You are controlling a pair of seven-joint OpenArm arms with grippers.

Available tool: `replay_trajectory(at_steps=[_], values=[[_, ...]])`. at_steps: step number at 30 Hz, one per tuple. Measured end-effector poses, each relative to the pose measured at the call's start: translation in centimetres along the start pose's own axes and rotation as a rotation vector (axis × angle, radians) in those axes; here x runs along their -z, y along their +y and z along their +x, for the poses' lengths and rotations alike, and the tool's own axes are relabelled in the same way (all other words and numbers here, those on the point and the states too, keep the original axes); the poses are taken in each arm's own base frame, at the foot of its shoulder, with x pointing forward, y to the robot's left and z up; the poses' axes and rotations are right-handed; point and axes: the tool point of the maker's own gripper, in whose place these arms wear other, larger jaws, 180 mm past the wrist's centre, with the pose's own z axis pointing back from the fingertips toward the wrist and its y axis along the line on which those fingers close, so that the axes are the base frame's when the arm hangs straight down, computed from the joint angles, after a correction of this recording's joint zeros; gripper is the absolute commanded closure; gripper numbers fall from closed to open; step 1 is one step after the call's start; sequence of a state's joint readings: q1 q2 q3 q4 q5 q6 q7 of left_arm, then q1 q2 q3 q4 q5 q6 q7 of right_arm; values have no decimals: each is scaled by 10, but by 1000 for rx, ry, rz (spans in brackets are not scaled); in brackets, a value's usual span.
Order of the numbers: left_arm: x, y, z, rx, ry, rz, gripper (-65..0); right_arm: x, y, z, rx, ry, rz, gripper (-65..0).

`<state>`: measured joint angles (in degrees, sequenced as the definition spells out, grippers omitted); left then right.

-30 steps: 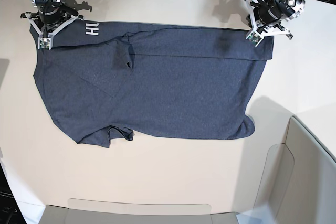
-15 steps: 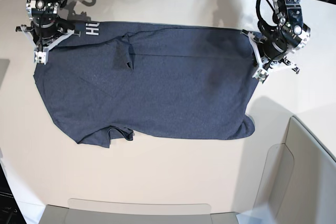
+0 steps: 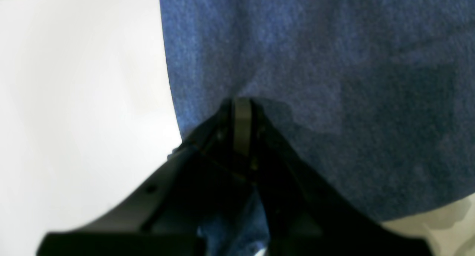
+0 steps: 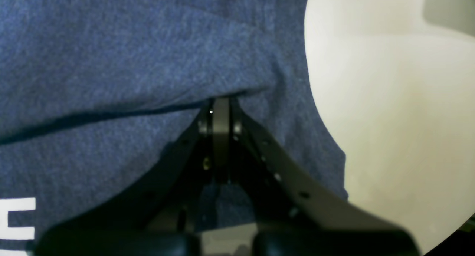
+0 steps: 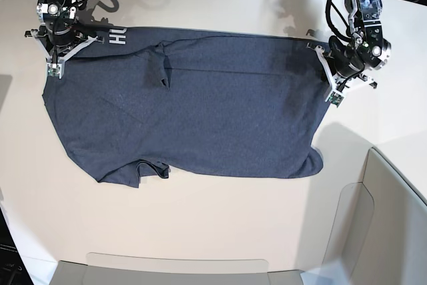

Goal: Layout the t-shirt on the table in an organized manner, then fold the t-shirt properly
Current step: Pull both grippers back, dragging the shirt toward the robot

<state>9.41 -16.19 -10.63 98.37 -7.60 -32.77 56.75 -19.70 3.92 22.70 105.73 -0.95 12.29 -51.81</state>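
On the table (image 5: 220, 218): the t-shirt (image 5: 200, 118), spread nearly flat. Left gripper (image 5: 331, 95) is shut and empty above its hem edge; right gripper (image 5: 52, 68) is shut and empty above the shoulder edge near the white lettering (image 5: 117, 37). Advice: grip both edges and draw them apart evenly, low to the surface, to smooth the centre wrinkle before folding.

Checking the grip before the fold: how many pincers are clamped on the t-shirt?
0. The right pincer is shut and empty above the t-shirt at its far corner by the white lettering; the left pincer is shut and empty above the opposite far edge.
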Motion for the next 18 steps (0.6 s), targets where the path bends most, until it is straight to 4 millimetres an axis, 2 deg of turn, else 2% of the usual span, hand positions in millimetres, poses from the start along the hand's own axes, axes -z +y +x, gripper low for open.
replay_trajectory(at_steps=[12,18], values=[[-36,-32,-44,86,75,-9,0,-8,-8,-18,-41,16,-14,0],[-42,-40,-56,95,94,-22,0,-19,-12,-31,-65,48,-24,0]])
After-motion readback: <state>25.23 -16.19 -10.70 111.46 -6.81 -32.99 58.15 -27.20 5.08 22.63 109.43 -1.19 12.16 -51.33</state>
